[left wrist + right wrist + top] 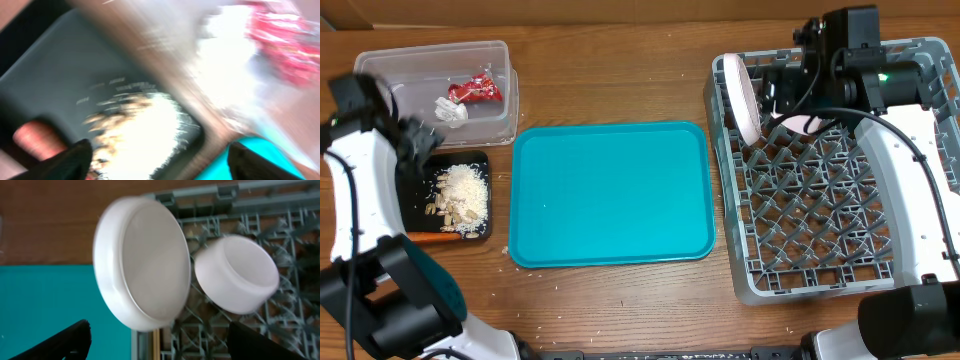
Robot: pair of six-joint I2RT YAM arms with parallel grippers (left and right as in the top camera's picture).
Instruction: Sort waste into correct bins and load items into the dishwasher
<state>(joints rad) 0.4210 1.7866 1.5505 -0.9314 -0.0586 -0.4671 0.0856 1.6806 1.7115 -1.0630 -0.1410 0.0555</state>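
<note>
The grey dish rack [820,230] holds a white plate [145,265] standing on edge along the side nearest the teal tray [610,195], directly ahead of the right gripper [165,347], whose fingers are spread apart with nothing between them. A small white cup [237,275] lies tipped on the lattice just beside the plate, on the gripper's right (whether the two touch is hard to read). The left gripper [160,167], fingers likewise spread and empty, hangs over the black tray [60,75]. White crumbs [150,125] lie straight ahead of it, the orange carrot [37,137] beside one fingertip, and a red wrapper [285,45] in the clear tub [380,62] farther ahead, all blurred.
</note>
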